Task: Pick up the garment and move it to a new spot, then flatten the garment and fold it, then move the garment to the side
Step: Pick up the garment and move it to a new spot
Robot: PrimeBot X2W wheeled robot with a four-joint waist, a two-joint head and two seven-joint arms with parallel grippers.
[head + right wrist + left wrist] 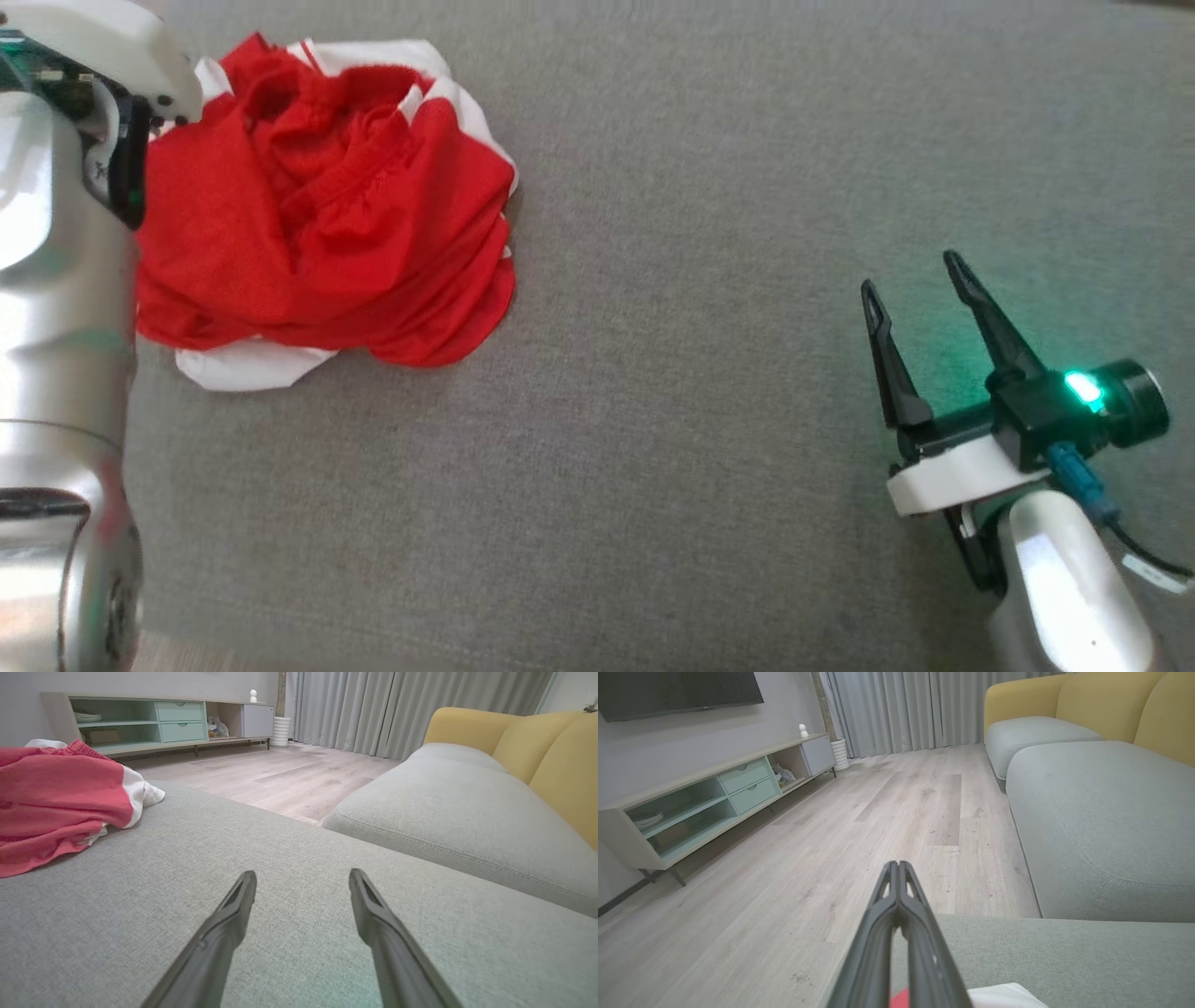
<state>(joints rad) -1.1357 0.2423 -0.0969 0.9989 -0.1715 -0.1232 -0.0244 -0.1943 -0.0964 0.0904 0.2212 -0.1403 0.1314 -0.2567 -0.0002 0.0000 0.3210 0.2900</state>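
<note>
Grey woven sofa cushion (700, 373) forms your work surface, with a pale wood-plank floor (831, 858), a low white and mint-green media cabinet (714, 798) and grey pleated curtains (915, 709) beyond it. You will find the crumpled red-and-white fabric garment (317, 215) lying in a heap on the cushion at the far left of the head view, against the silver left forearm (65, 280). Your left gripper (899, 864) has its two dark fingers pressed together tip to tip, pointing out over the floor. Red and white cloth shows under their base, but none of it is caught between them. Your right gripper (910, 273) sits well apart from the garment, low over bare cushion, fingers (233, 914) spread wide and holding nothing.
</note>
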